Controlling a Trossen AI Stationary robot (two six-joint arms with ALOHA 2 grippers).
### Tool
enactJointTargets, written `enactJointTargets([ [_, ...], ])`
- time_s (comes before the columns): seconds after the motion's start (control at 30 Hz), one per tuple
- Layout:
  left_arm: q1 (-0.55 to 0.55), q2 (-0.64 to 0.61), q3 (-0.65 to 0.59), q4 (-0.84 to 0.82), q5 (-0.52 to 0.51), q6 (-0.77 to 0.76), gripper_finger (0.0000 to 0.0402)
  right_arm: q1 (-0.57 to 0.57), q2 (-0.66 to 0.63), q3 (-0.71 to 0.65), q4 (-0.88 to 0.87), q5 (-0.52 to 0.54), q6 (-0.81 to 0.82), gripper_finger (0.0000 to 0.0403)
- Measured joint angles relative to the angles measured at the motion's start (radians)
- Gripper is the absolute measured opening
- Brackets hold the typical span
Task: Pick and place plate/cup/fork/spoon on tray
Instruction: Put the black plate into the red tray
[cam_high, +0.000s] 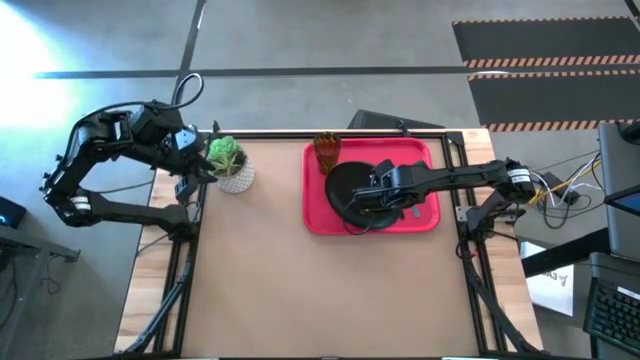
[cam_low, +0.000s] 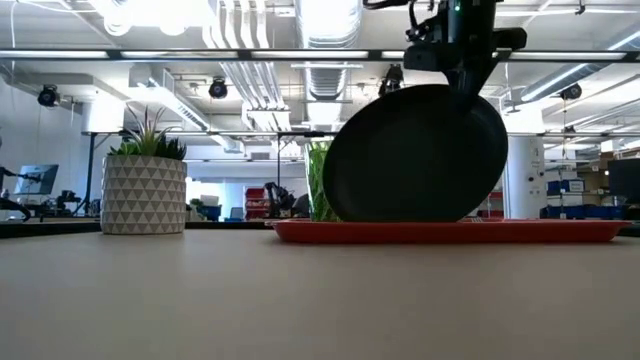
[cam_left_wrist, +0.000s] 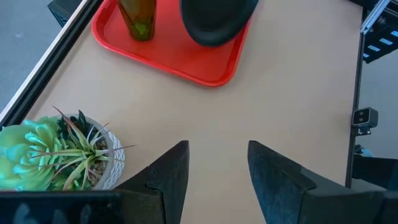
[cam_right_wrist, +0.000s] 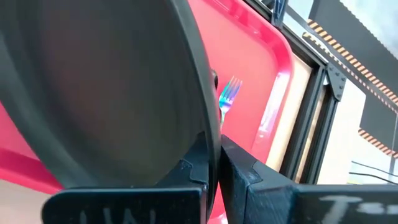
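Plate (cam_low: 415, 155) tilted on edge over tray (cam_low: 450, 232), rim pinched by right gripper (cam_right_wrist: 214, 165); left gripper (cam_left_wrist: 214, 177) released beside plant (cam_high: 230, 162).

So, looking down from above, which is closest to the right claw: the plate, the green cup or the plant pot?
From the right gripper:
1. The plate: pinched by its rim, tilted over the red tray.
2. The cup: in the tray's far left corner.
3. The plant pot: off the tray, near the left arm.
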Motion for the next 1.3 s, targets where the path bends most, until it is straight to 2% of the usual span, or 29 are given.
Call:
enactJointTargets([
  [0.4, 0.0, -0.004, 0.0, 0.0, 0.0, 0.0, 0.0147, 0.004, -0.018, 0.001, 0.019, -0.033, 0.007, 0.0008],
  [0.53, 0.0, -0.004, 0.0, 0.0, 0.0, 0.001, 0.0147, 0.014, -0.075, 0.028, 0.079, -0.089, -0.031, 0.0008],
  [0.73, 0.0, -0.004, 0.0, 0.001, -0.001, 0.001, 0.0147, 0.044, -0.175, 0.055, 0.175, -0.041, -0.039, 0.0008],
  [0.9, 0.0, -0.001, 0.0, 0.002, -0.006, 0.003, 0.0147, 0.086, -0.207, 0.025, 0.399, -0.181, -0.091, 0.0008],
  [1.0, 0.0, 0.002, 0.0, 0.002, -0.009, 0.003, 0.0147, 0.129, -0.159, -0.007, 0.546, -0.215, -0.134, 0.0008],
  [1.1, 0.0, 0.007, 0.0, 0.003, -0.009, 0.003, 0.0147, 0.158, -0.079, -0.025, 0.621, -0.25, -0.138, 0.0008],
  [1.3, 0.0, 0.018, 0.0, 0.005, -0.009, 0.003, 0.0147, 0.18, 0.123, -0.031, 0.819, -0.448, -0.166, 0.0008],
])
